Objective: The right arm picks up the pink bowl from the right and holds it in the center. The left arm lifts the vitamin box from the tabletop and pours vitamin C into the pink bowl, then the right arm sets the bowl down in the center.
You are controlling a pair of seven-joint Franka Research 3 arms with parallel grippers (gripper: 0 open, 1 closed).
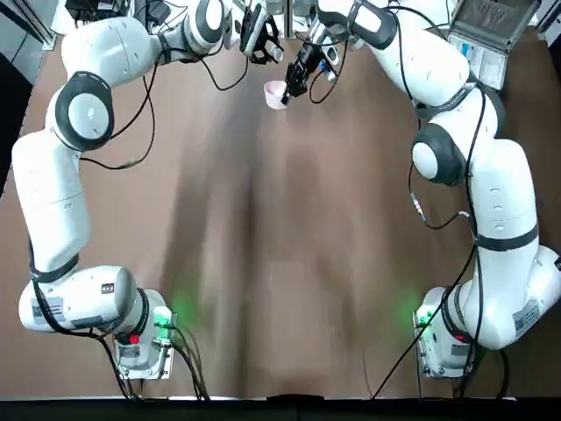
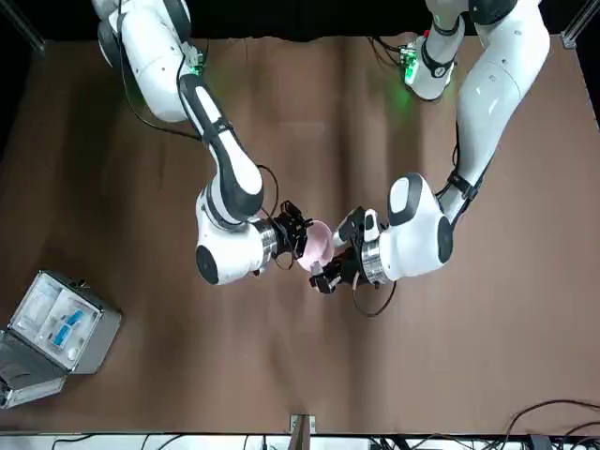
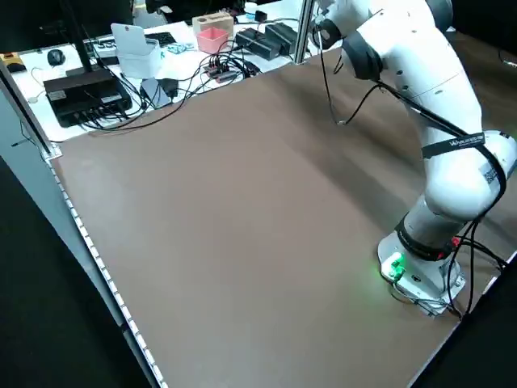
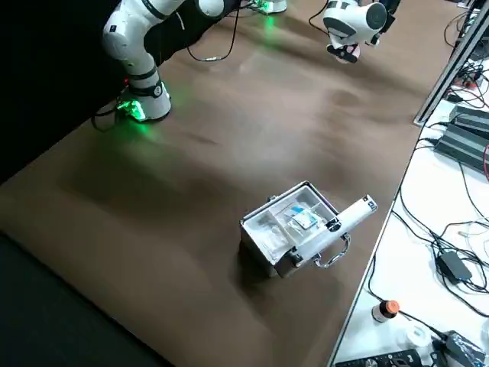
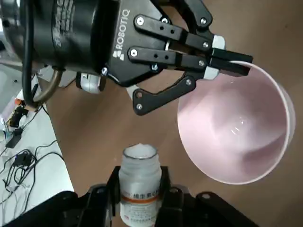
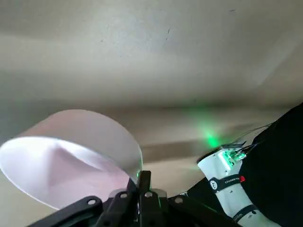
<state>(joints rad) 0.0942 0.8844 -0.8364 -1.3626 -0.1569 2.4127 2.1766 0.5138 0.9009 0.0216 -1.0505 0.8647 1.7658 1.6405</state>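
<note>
Black left gripper [image 5: 139, 189] is clamping the vitamin box [image 5: 139, 182], just beside the pink bowl [image 5: 235, 125]. Right gripper [image 5: 220, 59] is pinching the bowl's rim. Risk: one-edge grip slipping, or pills missing the tilted bowl.

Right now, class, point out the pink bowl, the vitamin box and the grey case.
pink bowl [image 5: 236, 127], left wrist view, on its inside.
vitamin box [image 5: 139, 177], left wrist view, on its body.
grey case [image 4: 286, 222], right side view, on its open tray.
</note>
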